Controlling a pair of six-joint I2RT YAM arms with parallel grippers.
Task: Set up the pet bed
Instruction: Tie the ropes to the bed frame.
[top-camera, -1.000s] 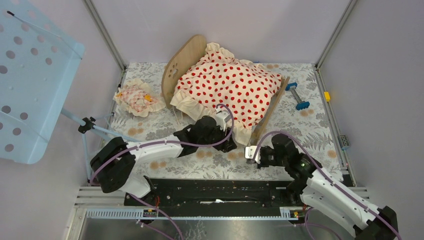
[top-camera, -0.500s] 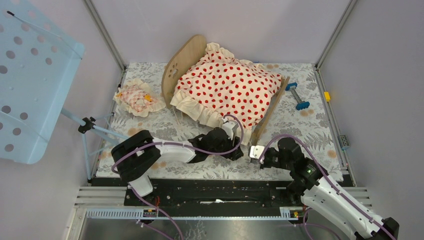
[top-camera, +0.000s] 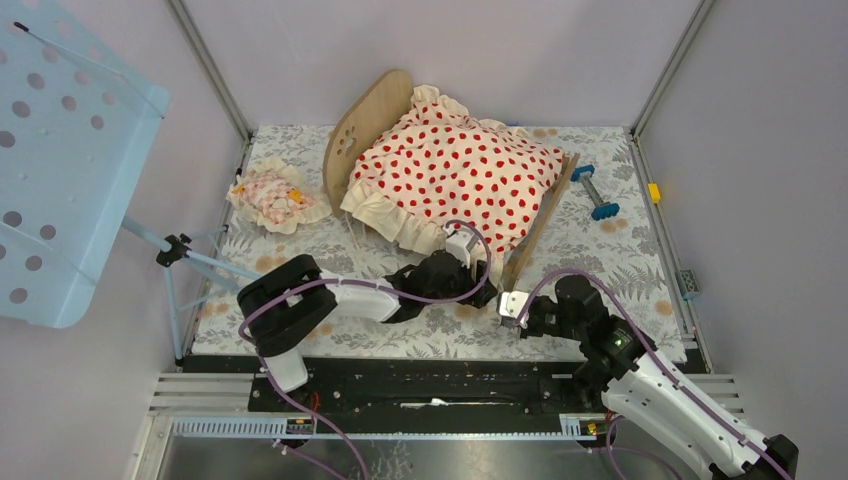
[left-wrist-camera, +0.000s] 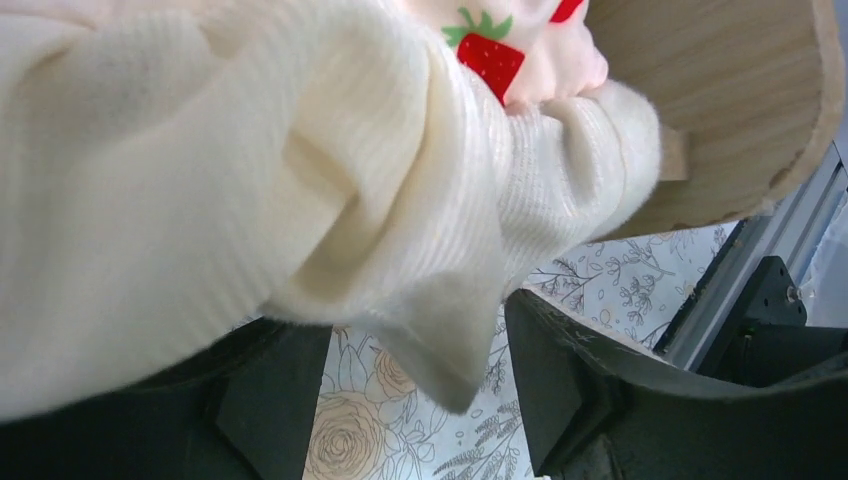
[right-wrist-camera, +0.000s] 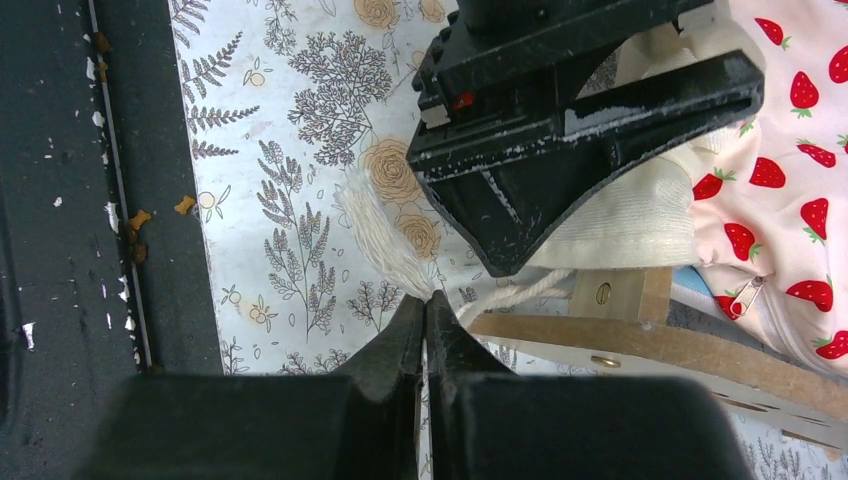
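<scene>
Presently the ruffle (left-wrist-camera: 400, 230) by the footboard (right-wrist-camera: 640, 345) is straddled by the parted left gripper (left-wrist-camera: 415, 390); the right gripper (right-wrist-camera: 425, 310) is pinched together. Fabric could be snagged and dragged askew on retreat.

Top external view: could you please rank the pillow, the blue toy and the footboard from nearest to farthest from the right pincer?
From the right pincer:
1. Footboard, just beyond it, slanting away toward the right.
2. Blue toy, farther back on the right, past the footboard.
3. Pillow, far across on the left, beside the headboard.
</scene>
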